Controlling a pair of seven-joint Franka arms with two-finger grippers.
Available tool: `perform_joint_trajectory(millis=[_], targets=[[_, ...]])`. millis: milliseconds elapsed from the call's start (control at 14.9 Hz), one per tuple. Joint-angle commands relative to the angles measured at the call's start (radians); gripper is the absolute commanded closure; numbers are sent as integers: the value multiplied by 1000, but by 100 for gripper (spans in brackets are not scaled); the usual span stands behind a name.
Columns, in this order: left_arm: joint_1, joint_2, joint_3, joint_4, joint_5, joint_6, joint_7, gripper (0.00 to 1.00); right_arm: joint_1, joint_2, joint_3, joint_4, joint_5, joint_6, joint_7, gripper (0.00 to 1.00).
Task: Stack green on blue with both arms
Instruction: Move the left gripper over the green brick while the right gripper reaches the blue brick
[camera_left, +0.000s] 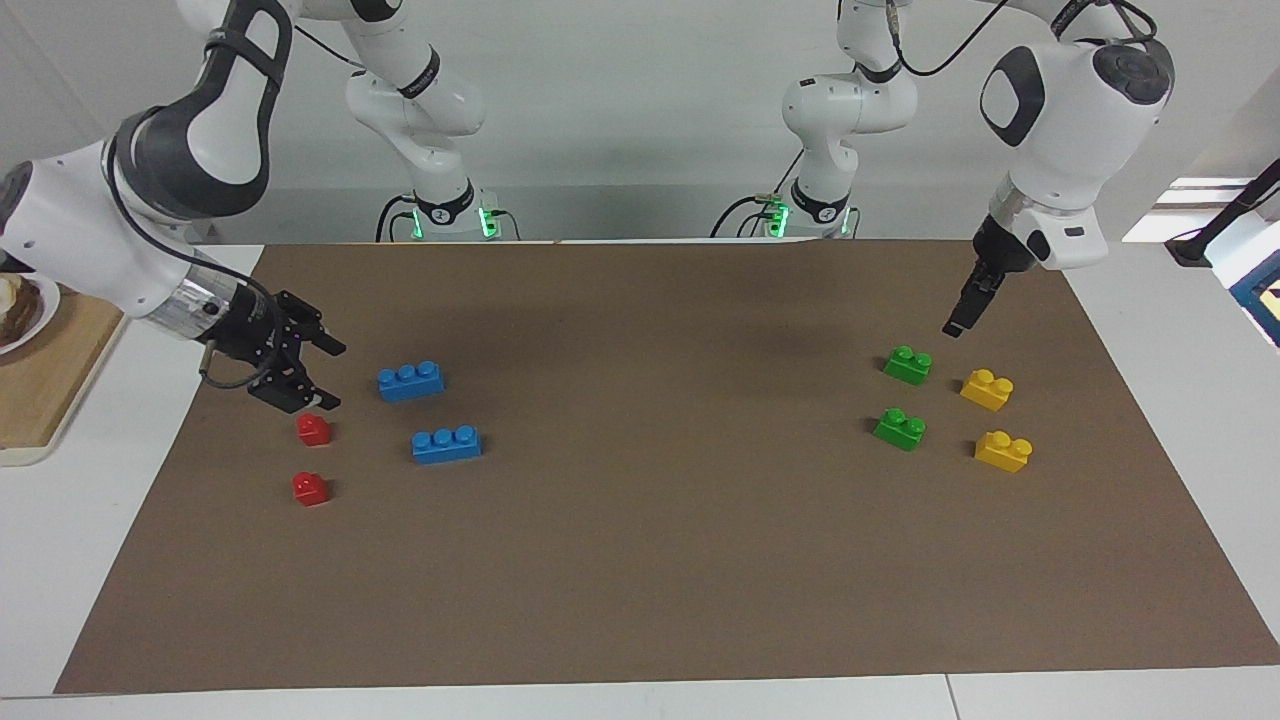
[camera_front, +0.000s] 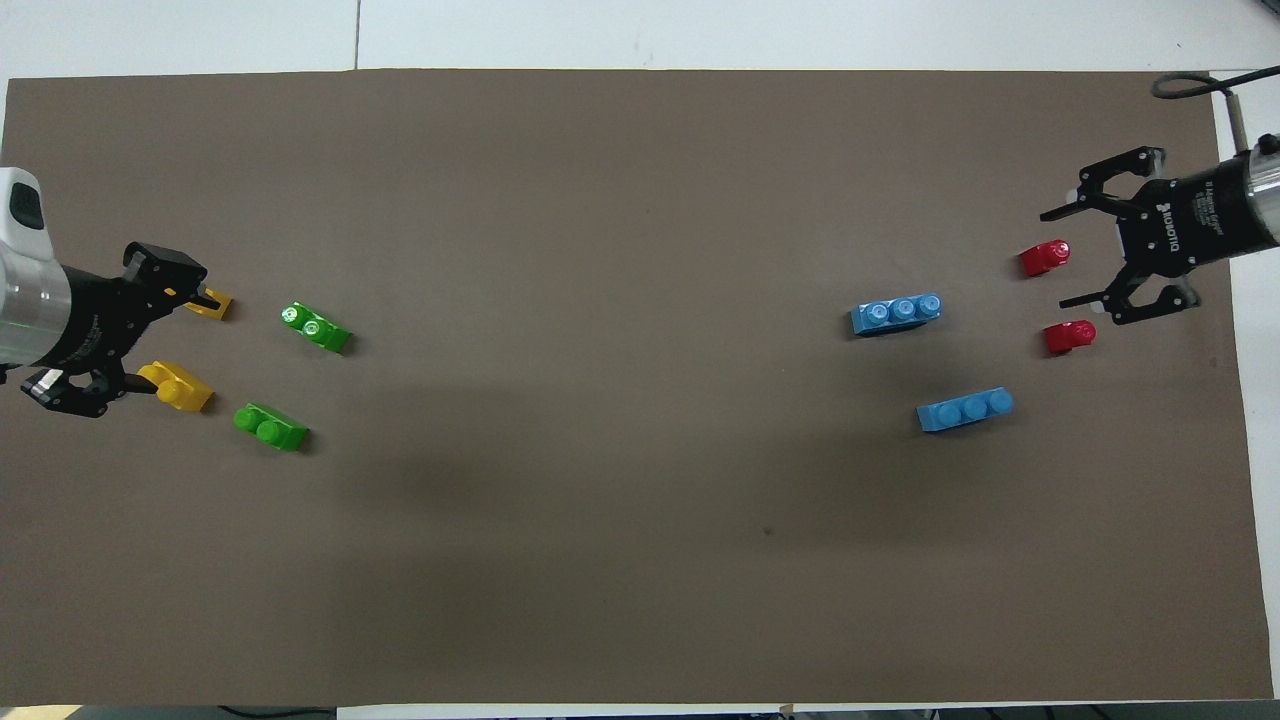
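Two green bricks (camera_left: 907, 364) (camera_left: 900, 428) lie on the brown mat (camera_left: 650, 560) near the edge at the left arm's end of the table, with two yellow bricks (camera_left: 987, 389) (camera_left: 1003, 450) between them and that edge. Two blue bricks (camera_left: 411, 380) (camera_left: 447, 444) lie toward the right arm's end, with two red bricks (camera_left: 313, 429) (camera_left: 310, 488) closer to that edge.

The facing view shows the left gripper (camera_left: 957, 326) raised, pointing down over the mat beside the green brick nearer the robots and touching nothing. From overhead its fingers (camera_front: 160, 268) are spread wide and empty, and they partly cover a yellow brick.

The right gripper (camera_left: 326, 375) hangs high above the red brick nearer the robots, fingers wide apart, holding nothing, apart from the blue bricks.

At the table corner beside the right arm, a wooden board (camera_left: 45, 380) is cut off by the frame.
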Motion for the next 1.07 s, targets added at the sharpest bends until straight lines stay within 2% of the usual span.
perform_joint_trajectory(millis=[0, 201, 603, 1004], targets=[[-19, 83, 8, -3, -13, 69, -76, 0, 11, 33, 9, -43, 43, 67, 25, 10], [-17, 145, 9, -5, -13, 144, -88, 0, 39, 22, 12, -161, 45, 142, -4, 10], [-7, 241, 8, -6, -11, 258, -80, 0, 40, 82, 10, -207, 79, 153, -134, 9], [8, 314, 8, 0, -14, 302, -80, 0, 47, 97, 12, -218, 77, 221, -150, 9]])
